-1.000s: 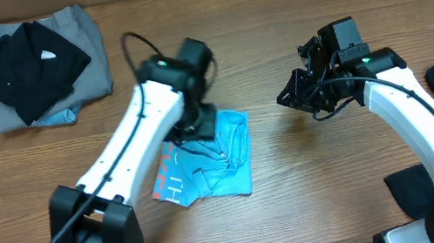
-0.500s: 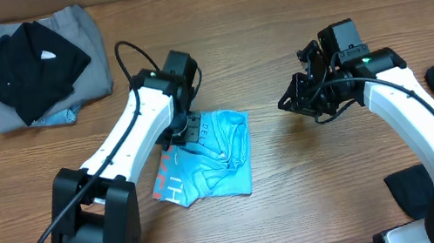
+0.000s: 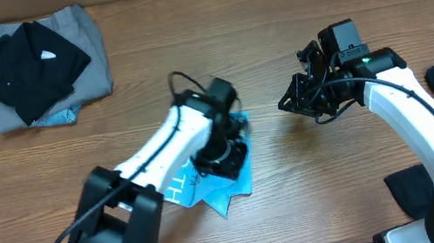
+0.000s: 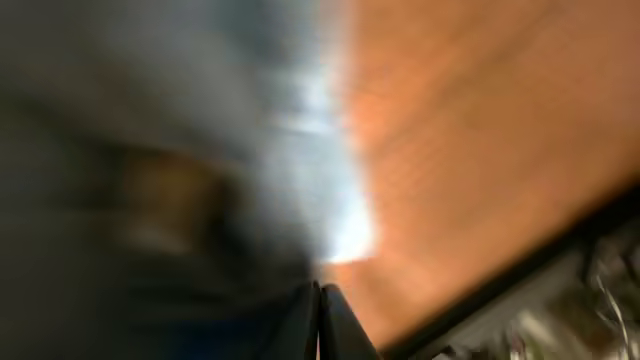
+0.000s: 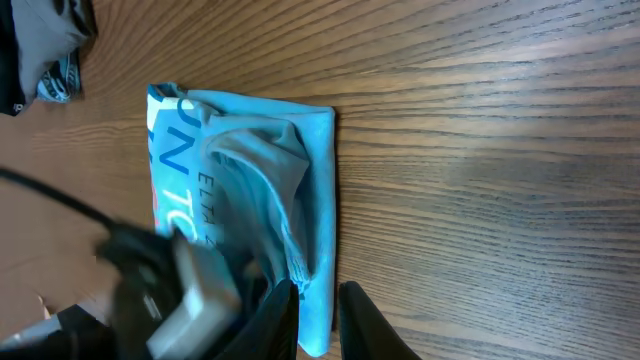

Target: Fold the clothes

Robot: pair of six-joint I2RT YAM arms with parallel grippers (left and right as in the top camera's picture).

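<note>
Lying rumpled on the desk (image 3: 317, 193), the sky-blue T-shirt (image 3: 238, 185) looked light and limp, best pinched at an edge. The left hand (image 3: 222, 159) sat clenched atop it, seemingly pinching fabric; the right hand (image 3: 289, 100) hung beside it, slightly parted, empty.

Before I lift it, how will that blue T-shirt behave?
Probably floppy: the blue T-shirt lies in soft rumpled folds. Likely light, being thin cloth. Its loose layers may slide apart on the smooth wooden table.
</note>
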